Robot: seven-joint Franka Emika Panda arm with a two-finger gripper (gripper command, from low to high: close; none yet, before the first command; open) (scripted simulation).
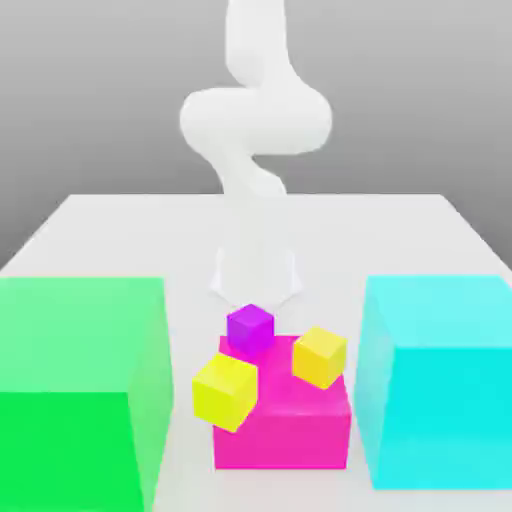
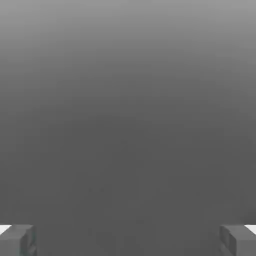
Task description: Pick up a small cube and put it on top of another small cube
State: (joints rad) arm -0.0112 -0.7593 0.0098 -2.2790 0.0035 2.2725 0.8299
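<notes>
Hand (image 2: 128, 240) spread wide; green block (image 1: 75, 390), cyan block (image 1: 440, 385) flank magenta block (image 1: 282, 430) bearing yellow cubes (image 1: 320, 357)

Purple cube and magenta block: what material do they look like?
Purple cube: probably plastic or painted; smooth, evenly coloured faces with no grain.
Magenta block: same look, flat saturated colour, crisp edges; painted wood can't be excluded.

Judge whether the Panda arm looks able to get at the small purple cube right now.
Probably yes: the tool is open and empty, and nothing covers the small purple cube, though the yellow cubes nearby may crowd the approach.
</notes>
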